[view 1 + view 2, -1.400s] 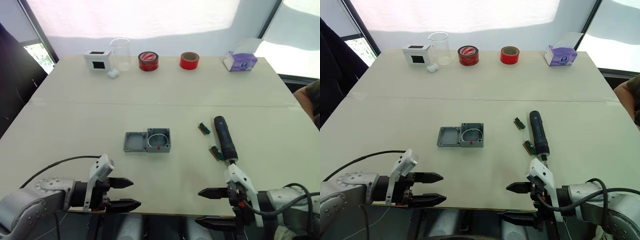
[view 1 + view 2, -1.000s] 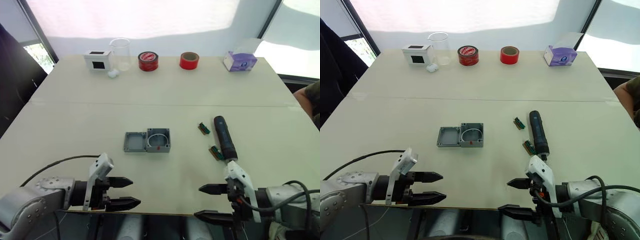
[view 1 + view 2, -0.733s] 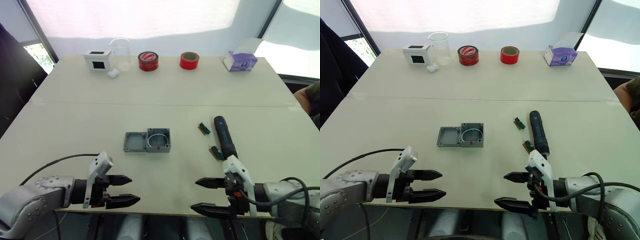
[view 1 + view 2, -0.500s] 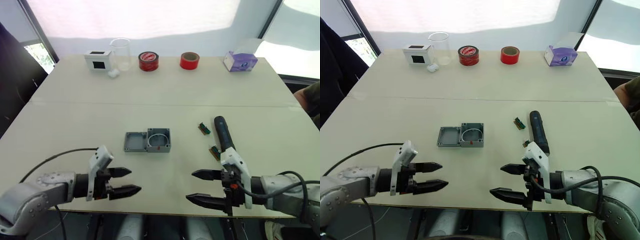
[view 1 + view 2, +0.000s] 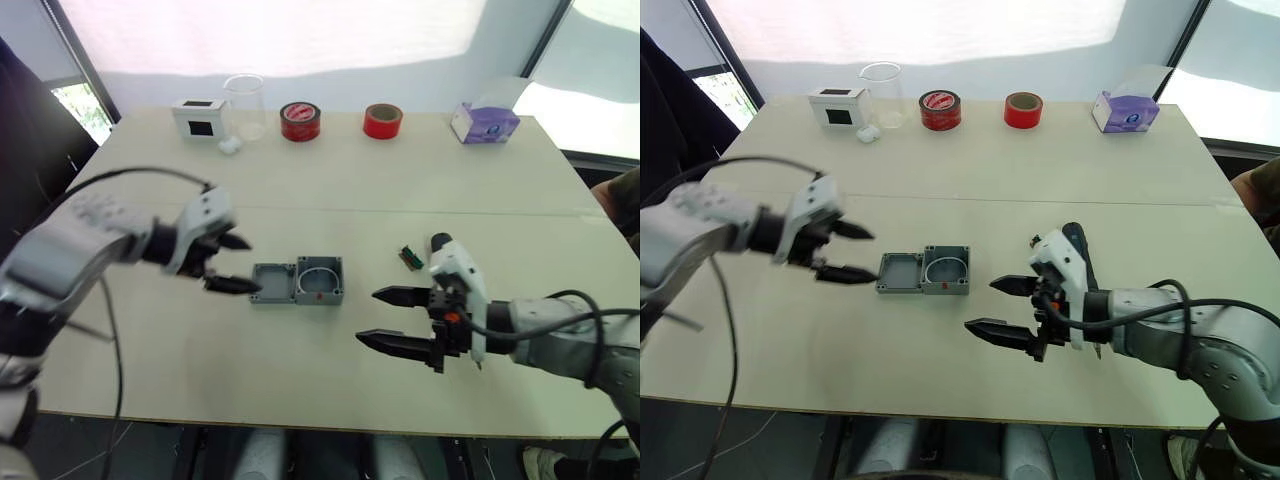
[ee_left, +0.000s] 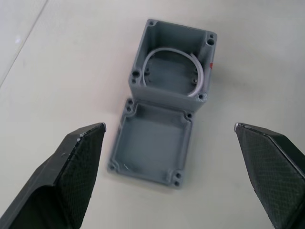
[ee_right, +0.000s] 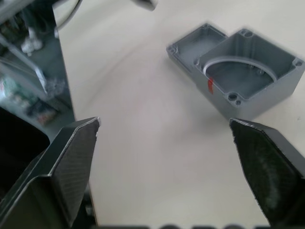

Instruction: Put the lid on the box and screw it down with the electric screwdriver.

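lid (image 6: 151, 144): touching box (image 6: 172, 71), upturned. left end effector (image 5: 229, 264) spread beside it; right end effector (image 5: 388, 318) spread. risk: box nudged during pickup.

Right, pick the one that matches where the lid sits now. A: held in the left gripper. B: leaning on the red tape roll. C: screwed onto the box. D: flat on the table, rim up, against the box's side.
D: the lid lies rim-up on the table, one edge against the open box; the left gripper, open, is beside it and holds nothing.
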